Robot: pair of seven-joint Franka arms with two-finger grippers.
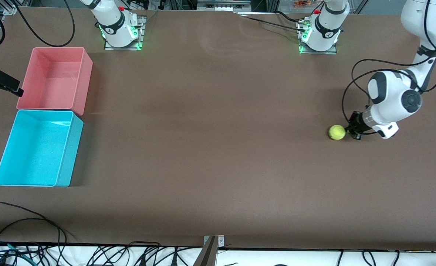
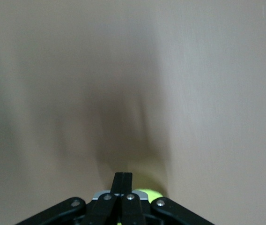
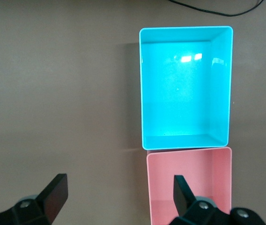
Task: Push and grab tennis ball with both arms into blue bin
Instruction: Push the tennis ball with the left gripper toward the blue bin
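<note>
The tennis ball lies on the brown table at the left arm's end. My left gripper is low at the table right beside the ball, touching or nearly touching it. In the left wrist view its fingers are shut together with nothing between them, and the ball shows just past them. The blue bin stands empty at the right arm's end. My right gripper is open and empty, high over the table beside the bins, looking down on the blue bin.
An empty pink bin stands against the blue bin, farther from the front camera; it also shows in the right wrist view. My black right gripper juts in at the table edge beside the pink bin. Cables lie along the front edge.
</note>
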